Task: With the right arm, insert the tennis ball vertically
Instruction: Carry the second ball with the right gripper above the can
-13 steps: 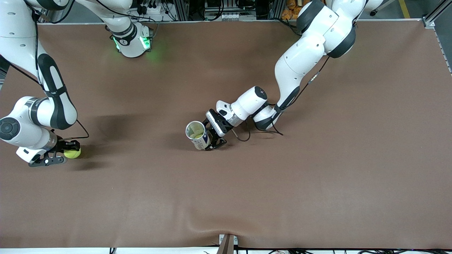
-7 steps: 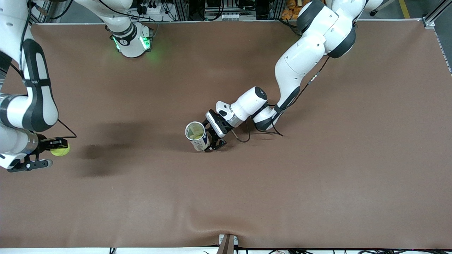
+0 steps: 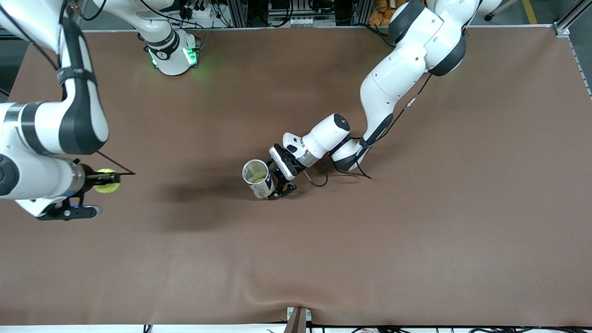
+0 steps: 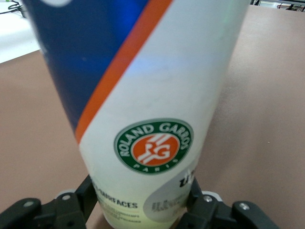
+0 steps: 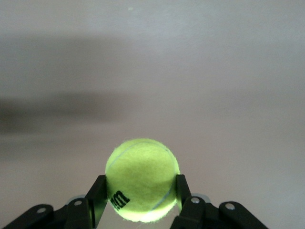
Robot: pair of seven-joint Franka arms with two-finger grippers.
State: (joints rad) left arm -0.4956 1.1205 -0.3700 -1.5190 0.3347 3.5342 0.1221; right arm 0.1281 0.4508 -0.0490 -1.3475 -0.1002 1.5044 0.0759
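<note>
1. I have the brown worktop (image 3: 416,231) filling the front view, with both arm bases along its top edge.
2. The left arm (image 3: 397,78) comes from its base and reaches down to the middle of the worktop, bent low at the wrist.
3. The right arm (image 3: 51,129) hangs over its own end of the worktop, forearm lying roughly level, its shadow cast on the brown surface toward the middle.
4. The tennis ball can (image 3: 257,177) stands at the middle of the worktop, open mouth up, tilted a little; in the left wrist view its label (image 4: 153,145) reads Roland Garros, below a blue field and an orange stripe.
5. The left pincer (image 3: 279,184) is clamped on the can low on its wall, one finger at each side.
6. The right pincer (image 3: 102,180) is up in the air over the right arm's end of the worktop, well apart from the can, and grips the ball.
7. The yellow-green tennis ball (image 5: 142,179) sits squeezed between the two black fingers (image 5: 96,199), clear of the surface below.
</note>
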